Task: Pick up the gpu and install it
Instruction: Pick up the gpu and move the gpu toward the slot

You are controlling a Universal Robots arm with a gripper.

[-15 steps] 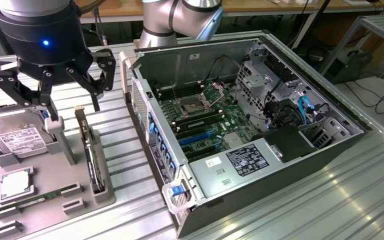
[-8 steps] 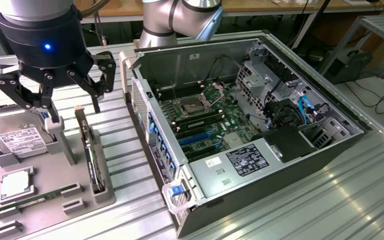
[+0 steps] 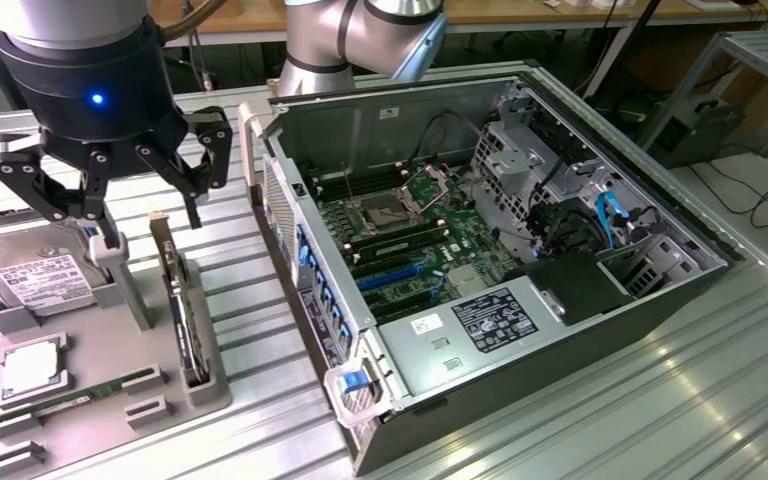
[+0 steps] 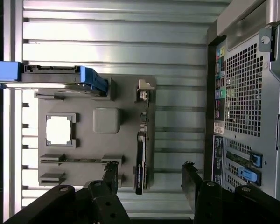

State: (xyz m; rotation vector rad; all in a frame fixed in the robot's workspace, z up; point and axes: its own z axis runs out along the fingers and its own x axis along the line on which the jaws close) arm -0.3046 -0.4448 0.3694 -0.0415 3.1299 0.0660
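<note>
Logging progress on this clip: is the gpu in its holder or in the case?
In its holder: the gpu stands on edge in a slot of the gray tray, outside the case, with the open gripper above it.

The bench [image 3: 704, 390] was a ribbed, silvery metal surface, with long grooves running under everything on it. Two things lay directly on it. A flat grey holder tray [image 3: 117, 345] sat toward the exterior view's left, at the near side. Just beside it, to the exterior view's right, an open computer case [image 3: 357, 130] lay on its side, open face up, reaching from near to far.
</note>
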